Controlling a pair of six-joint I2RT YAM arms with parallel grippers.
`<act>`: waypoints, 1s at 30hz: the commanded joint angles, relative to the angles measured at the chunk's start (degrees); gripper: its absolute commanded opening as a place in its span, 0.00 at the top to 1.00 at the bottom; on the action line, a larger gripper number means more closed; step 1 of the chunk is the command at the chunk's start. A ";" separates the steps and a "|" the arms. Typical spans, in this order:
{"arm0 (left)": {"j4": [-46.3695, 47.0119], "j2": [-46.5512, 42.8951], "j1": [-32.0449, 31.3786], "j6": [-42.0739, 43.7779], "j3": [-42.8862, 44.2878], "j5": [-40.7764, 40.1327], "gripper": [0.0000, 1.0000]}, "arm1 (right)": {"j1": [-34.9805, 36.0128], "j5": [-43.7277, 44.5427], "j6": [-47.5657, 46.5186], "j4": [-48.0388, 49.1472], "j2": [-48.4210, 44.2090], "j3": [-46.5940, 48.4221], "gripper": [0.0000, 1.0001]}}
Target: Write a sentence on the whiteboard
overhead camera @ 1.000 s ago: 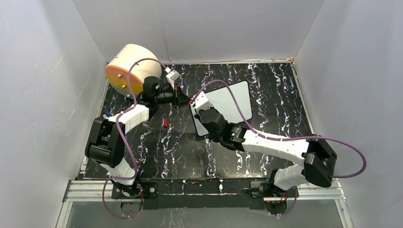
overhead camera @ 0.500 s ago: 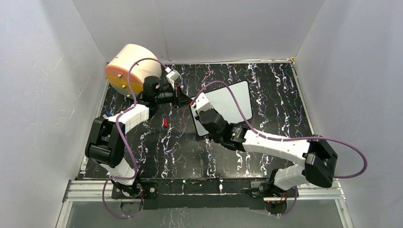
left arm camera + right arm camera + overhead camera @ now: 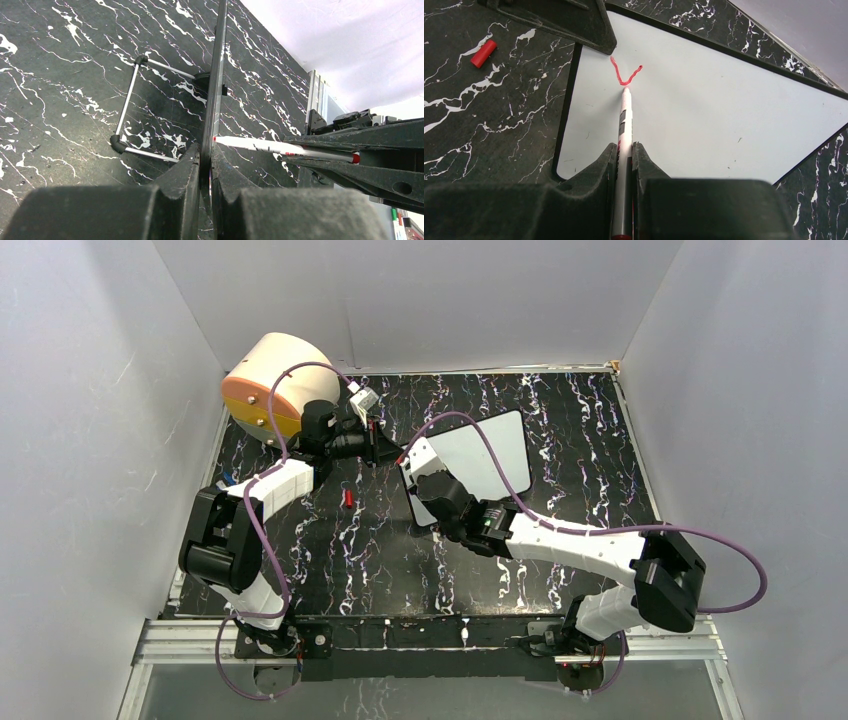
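Observation:
The whiteboard (image 3: 480, 452) stands at mid table, its white face (image 3: 704, 115) bearing one short red V-shaped stroke (image 3: 625, 75) near its left edge. My left gripper (image 3: 206, 155) is shut on the board's dark rim (image 3: 216, 85), seen edge-on; from above it sits at the board's left corner (image 3: 385, 452). My right gripper (image 3: 624, 150) is shut on a white marker (image 3: 625, 120) with a red tip. The tip touches the board at the lower end of the stroke. In the left wrist view the marker (image 3: 260, 146) meets the board just above my fingers.
A red marker cap (image 3: 347, 499) lies on the black marbled table left of the board, also visible as the cap (image 3: 483, 53). A beige drum (image 3: 270, 385) stands at the back left. A wire stand (image 3: 127, 107) props the board's back. Grey walls enclose the table.
My right arm has shifted slightly left with the marker on the board. The left arm and the board have stayed put.

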 commanded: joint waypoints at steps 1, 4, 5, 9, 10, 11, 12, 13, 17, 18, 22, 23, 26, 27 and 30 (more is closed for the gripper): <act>-2.86 -1.82 -0.26 2.17 0.94 -2.82 1.00 | 0.18 0.34 0.80 2.44 0.00 2.24 1.00; -2.92 -1.86 -0.16 2.14 1.00 -2.85 1.00 | 0.11 0.13 0.75 2.87 0.00 2.32 1.00; -2.89 -1.84 -0.21 2.18 1.01 -2.82 1.00 | 0.12 0.14 0.71 3.01 -0.05 2.26 1.00; -2.78 -1.92 -0.32 2.01 0.96 -2.59 1.00 | 0.08 0.20 0.71 4.00 -0.40 1.92 1.00; -2.80 -1.89 -0.28 2.01 0.95 -2.59 1.00 | 0.12 0.21 0.71 4.14 -0.38 1.79 1.00; -2.78 -1.93 -0.27 2.00 1.07 -2.54 1.00 | 0.10 0.33 0.71 4.24 -0.36 1.80 1.00; -2.72 -1.93 -0.31 2.00 1.08 -2.50 1.00 | 0.13 0.34 0.71 4.39 -0.23 1.85 1.00; -2.71 -1.93 -0.30 1.92 1.01 -2.51 1.00 | 0.17 0.34 0.66 4.42 -0.06 1.93 1.00; -2.78 -2.08 -0.36 2.00 0.92 -2.72 1.00 | 0.13 0.65 0.37 4.71 0.62 2.13 1.00; -2.73 -2.09 -0.40 2.00 0.92 -2.68 1.00 | 0.09 0.64 0.36 4.57 0.83 2.27 1.00; -2.75 -2.02 -0.40 2.00 1.06 -2.60 1.00 | 0.12 0.89 0.67 4.07 1.31 2.35 1.00; -2.79 -1.98 -0.40 2.00 1.08 -2.59 1.00 | 0.07 1.13 0.77 3.68 1.36 2.27 1.00; -2.84 -1.96 -0.39 2.05 1.10 -2.67 1.00 | 0.10 2.07 0.80 2.34 1.42 2.37 1.00; -2.83 -1.94 -0.35 2.09 1.10 -2.67 1.00 | 0.13 2.13 0.80 1.98 1.35 2.41 1.00; -2.93 -1.93 -0.47 2.09 1.04 -2.76 1.00 | 0.08 2.27 2.24 1.14 1.31 2.24 1.00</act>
